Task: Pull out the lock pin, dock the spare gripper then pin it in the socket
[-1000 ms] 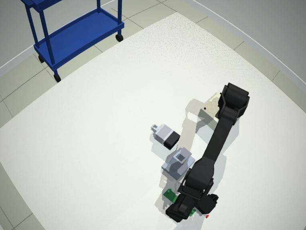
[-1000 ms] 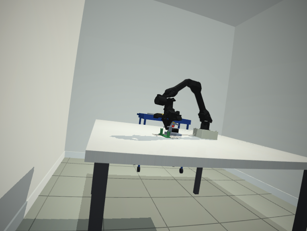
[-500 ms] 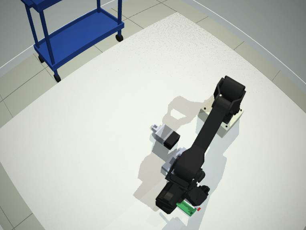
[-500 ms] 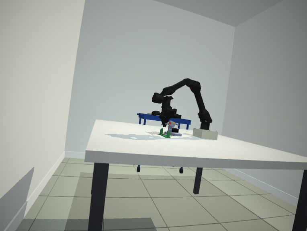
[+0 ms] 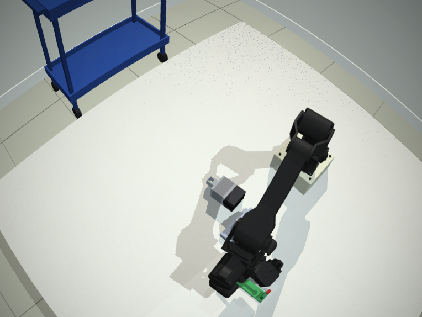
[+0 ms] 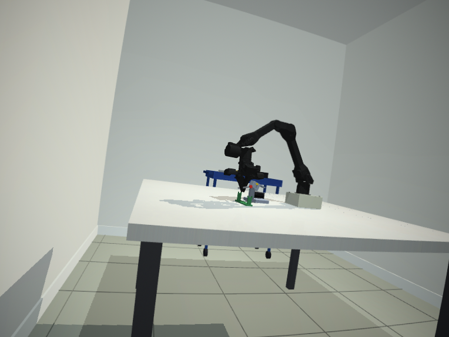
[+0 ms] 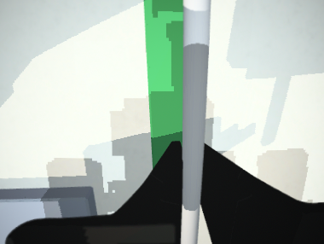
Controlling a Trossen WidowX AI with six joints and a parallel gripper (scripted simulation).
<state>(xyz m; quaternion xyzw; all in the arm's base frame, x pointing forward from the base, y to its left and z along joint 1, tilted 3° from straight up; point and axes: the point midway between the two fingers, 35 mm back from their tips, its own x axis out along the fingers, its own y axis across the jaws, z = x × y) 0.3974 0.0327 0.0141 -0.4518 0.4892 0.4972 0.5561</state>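
Observation:
My gripper (image 7: 185, 148) (image 6: 241, 188) is shut on the lock pin (image 7: 195, 85), a thin grey rod with a red head (image 5: 268, 291) (image 6: 250, 186). It holds the pin low over a green pin rest (image 5: 254, 290) (image 6: 243, 202) (image 7: 164, 64) near the table's front edge. The pin runs along the rest in the wrist view. The mount (image 5: 226, 233) with its socket is mostly hidden under my arm. The spare gripper (image 5: 226, 192), grey with a black end and a small spigot, lies on its side on the table, apart from the mount.
The arm's cream base block (image 5: 312, 180) (image 6: 303, 199) stands on the white table (image 5: 119, 170) (image 6: 254, 232). A blue wheeled cart (image 5: 102, 51) (image 6: 214, 177) stands on the floor beyond the table's far corner.

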